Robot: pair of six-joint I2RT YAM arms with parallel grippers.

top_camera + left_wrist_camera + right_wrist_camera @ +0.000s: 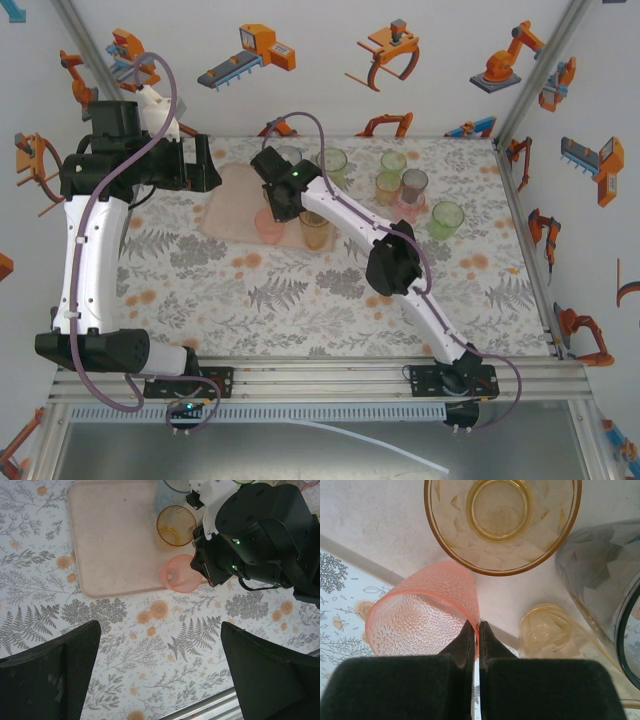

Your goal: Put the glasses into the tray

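Note:
My right gripper is shut on the rim of a pink dimpled glass, one finger inside and one outside. That pink glass hangs tilted over the middle of the near edge of the pale pink tray. An orange glass stands upright on the tray just beyond it. A smoky grey glass and a yellow glass are to the right. From above, the right gripper sits over the tray, near its middle. My left gripper is open, above bare tablecloth left of the tray.
More glasses stand on the floral cloth right of the tray: two green ones, an orange one, a pinkish grey one and a green one. An orange glass stands beside the right arm.

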